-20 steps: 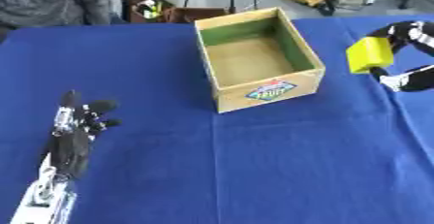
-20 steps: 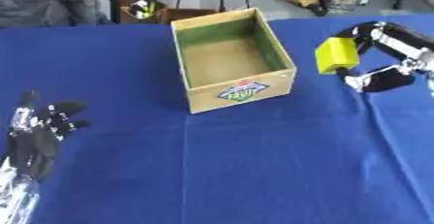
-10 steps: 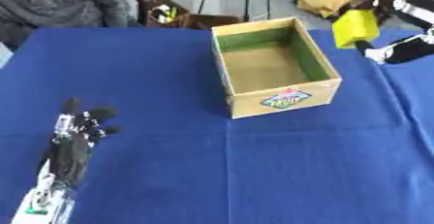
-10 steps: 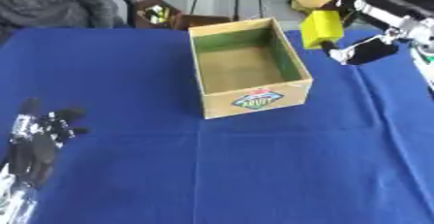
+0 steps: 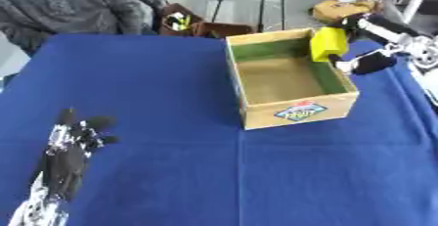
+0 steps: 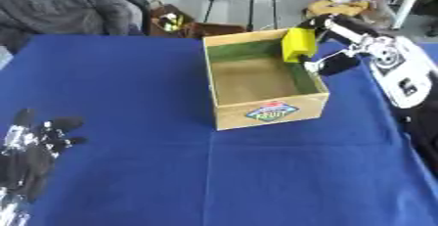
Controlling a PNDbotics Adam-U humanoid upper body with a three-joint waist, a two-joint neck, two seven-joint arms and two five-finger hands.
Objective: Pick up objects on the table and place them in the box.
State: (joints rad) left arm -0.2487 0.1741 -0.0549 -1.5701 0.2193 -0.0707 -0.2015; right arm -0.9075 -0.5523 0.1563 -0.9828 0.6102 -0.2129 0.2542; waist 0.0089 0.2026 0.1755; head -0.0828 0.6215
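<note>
Yellow block over box rim, release pending.

Right hand point(image 6: 335, 49) holds yellow block point(image 6: 298, 44) pinched btwn fingers and thumb, above far-right corner of wooden box point(image 5: 298, 114); block not yet inside. Box interior appears empty. Left hand point(image 5: 70, 147) idle, fingers relaxed, near-left above blue table point(image 5: 171, 171). No other loose objs visible on table, so judged: last item, lower and release remaining.

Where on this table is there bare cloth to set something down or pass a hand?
Bare blue cloth lies between the left hand and the box, and across the near side. It is crowded at the box's far right rim, where the right hand holds the yellow object.
</note>
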